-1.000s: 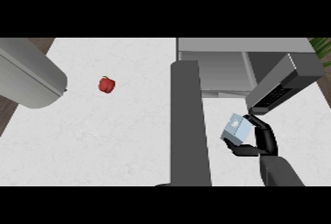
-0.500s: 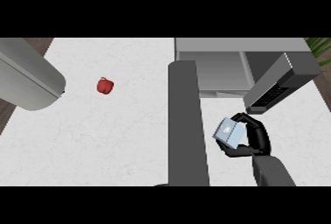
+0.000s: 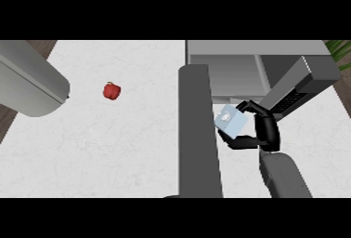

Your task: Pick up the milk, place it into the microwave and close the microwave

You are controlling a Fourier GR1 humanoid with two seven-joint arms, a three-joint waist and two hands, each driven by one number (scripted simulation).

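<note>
The right hand [image 3: 259, 132] curls its fingers and thumb round the milk [image 3: 230, 122], which sits tilted in its grasp. The microwave [image 3: 233, 74] stands just beyond the hand, with its open door [image 3: 198, 139] just to the hand's left. A pepper [image 3: 112, 90] lies well to the left on the counter [image 3: 123, 148]. Of the left arm, no forearm shows.

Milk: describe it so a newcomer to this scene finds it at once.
Start at the open microwave, top right of the view. Just before its opening, the right hand curls round the milk: a pale blue-white carton, unlike the red pepper far left.
</note>
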